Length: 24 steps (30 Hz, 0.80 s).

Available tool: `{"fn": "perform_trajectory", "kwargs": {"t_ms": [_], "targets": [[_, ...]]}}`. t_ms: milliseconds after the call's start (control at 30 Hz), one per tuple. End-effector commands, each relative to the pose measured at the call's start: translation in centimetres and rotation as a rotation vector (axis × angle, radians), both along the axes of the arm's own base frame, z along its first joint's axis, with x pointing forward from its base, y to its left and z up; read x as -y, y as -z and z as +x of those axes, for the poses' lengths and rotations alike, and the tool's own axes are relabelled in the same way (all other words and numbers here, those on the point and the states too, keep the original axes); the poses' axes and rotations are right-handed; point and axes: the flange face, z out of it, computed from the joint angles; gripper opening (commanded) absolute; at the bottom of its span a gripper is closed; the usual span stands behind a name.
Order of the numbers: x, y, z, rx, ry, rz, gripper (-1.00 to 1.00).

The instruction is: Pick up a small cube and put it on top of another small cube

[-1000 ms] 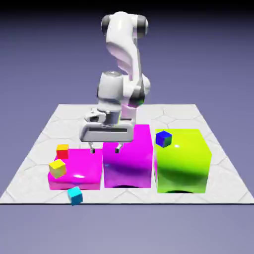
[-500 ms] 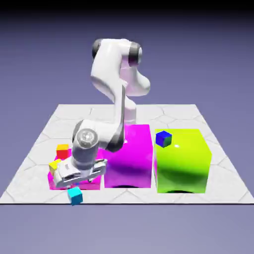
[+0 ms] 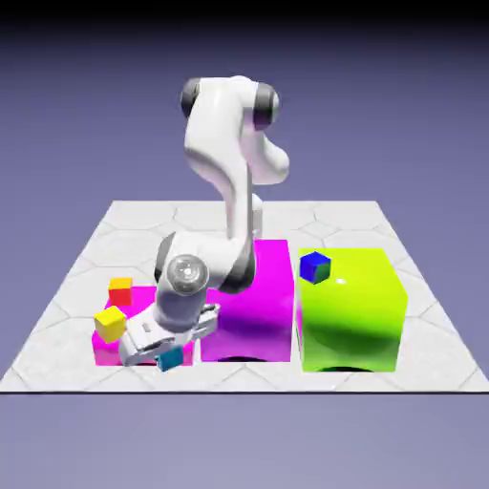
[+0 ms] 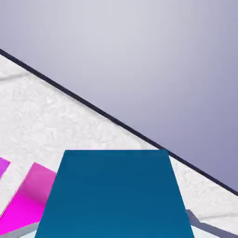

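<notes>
3 big glossy blocks stand in a row; yellow cube tops the pink one.

Plain blue-violet backdrop, pale hexagon-patterned table, soft even light

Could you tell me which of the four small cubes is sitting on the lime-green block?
The dark blue cube, at the lime-green block's top corner. The yellow cube and red-and-yellow cube sit on the pink block; the cyan cube is at the gripper.

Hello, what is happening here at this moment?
A white robot arm has its gripper shut on a tiny cyan cube, low at the table's near edge, in front of the pink block. The dark blue cube waits on the lime block. Nothing is stacked yet.
</notes>
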Motion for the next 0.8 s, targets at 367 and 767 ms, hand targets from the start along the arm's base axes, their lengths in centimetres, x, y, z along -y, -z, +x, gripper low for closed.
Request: {"fn": "perform_trajectory", "kwargs": {"t_ms": [367,767], "targets": [[-25.6,-16.8,-12.1,0.001,-0.355,-0.019,-1.00],[-26.0,-12.3,-16.1,0.004,-0.404,-0.033,1.00]]}}
